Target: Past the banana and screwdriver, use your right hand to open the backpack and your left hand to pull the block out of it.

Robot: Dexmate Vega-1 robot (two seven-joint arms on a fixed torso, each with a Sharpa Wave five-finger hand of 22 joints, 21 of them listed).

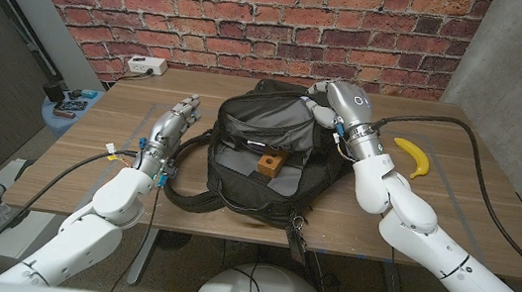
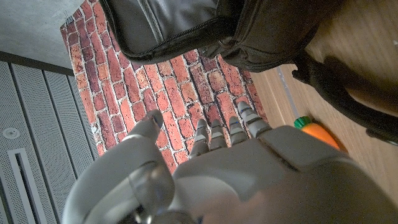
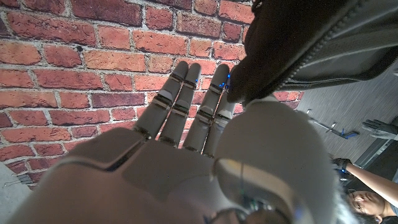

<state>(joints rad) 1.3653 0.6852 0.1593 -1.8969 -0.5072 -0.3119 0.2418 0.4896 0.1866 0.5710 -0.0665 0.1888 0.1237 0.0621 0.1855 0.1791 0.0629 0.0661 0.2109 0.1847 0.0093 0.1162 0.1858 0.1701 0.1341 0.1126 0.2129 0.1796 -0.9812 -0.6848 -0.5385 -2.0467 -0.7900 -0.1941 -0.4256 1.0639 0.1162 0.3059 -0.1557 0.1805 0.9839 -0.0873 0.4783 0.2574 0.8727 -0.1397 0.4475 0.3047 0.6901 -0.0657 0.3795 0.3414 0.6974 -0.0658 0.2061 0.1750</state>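
I see the black fabric backpack [image 1: 265, 156] lying mid-desk with its zipped mouth gaping, and the small brown wooden block [image 1: 272, 162] sits inside the opening against the grey lining. My right hand [image 1: 331, 103] grips the edge of the pack's far upper flap, fingers [image 3: 177, 102] curled over it, while my left hand [image 1: 170, 125] waits just left of the pack, fingers [image 2: 221, 134] straight, holding nothing. A curved yellow banana [image 1: 412, 157] lies on the wooden desk [image 1: 453, 209] right of my right arm, and a looped black strap [image 1: 185, 192] trails off the pack toward my left arm.
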